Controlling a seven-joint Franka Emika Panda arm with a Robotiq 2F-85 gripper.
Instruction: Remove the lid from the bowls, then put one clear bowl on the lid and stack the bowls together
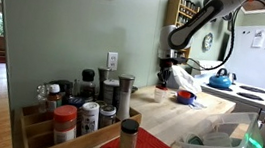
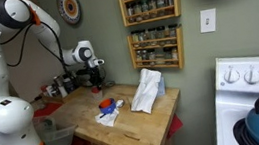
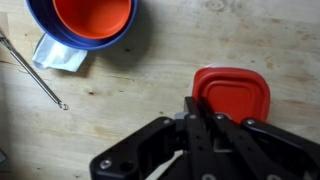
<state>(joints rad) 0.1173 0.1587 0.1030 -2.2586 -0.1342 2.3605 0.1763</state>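
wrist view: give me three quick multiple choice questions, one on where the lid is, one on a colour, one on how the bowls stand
1. Where is the lid?
A) on a shelf
B) in the gripper
C) on the floor

2. What colour is the bowl inside the blue bowl?
A) green
B) white
C) orange

3. How do the two stand?
A) nested, uncovered
B) side by side
C) stacked upside down

Answers:
1 B, the lid is held in the gripper, apart from the blue bowl.
2 C, the orange bowl fills the blue one.
3 A, one sits inside the other with nothing on top.
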